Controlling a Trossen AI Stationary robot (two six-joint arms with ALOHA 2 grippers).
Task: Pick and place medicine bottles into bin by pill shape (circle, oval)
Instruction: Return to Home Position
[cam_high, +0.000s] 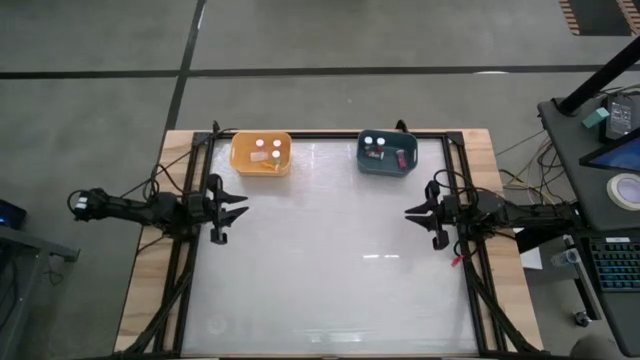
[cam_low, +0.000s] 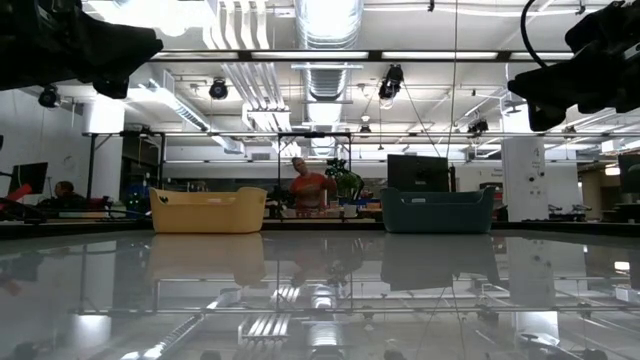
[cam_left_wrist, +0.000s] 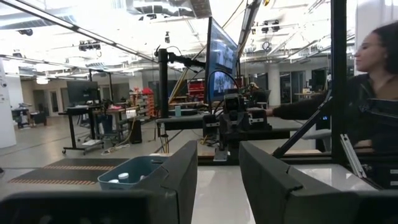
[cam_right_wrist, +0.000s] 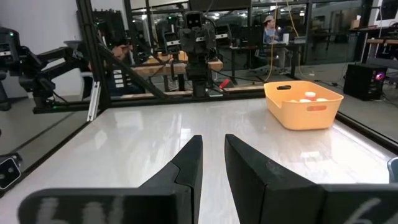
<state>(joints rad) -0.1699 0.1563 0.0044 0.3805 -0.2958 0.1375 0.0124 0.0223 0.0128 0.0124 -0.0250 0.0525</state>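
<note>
The yellow bin (cam_high: 240, 160) stands at the far edge of the surface (cam_high: 330, 260), toward its left side, and the blue bin (cam_high: 364, 164) stands at the same edge toward the right, well apart from it. All the medicine bottles (cam_high: 261, 143) in sight are inside these two bins.

In the yellow bin, the high view shows three round white caps facing straight up, so those bottles stand upright. An orange patch lies by the near wall, too small to make out. The blue bin holds two upright white caps by its far wall. Nearer the front, a pinkish bottle and another seem to lie on their sides, the pinkish one's long axis running front to back, the other's roughly along the far edge.

The low view shows only the bins' outer walls, with nothing of their contents. The left wrist view catches the blue bin's rim with two white caps inside, and a person beyond the surface. The right wrist view looks into the yellow bin at a few white caps.

The left end effector (cam_high: 240, 205) hangs over the left edge, fingers spread and holding nothing. The right end effector (cam_high: 412, 213) hangs over the right edge, likewise spread and empty.
</note>
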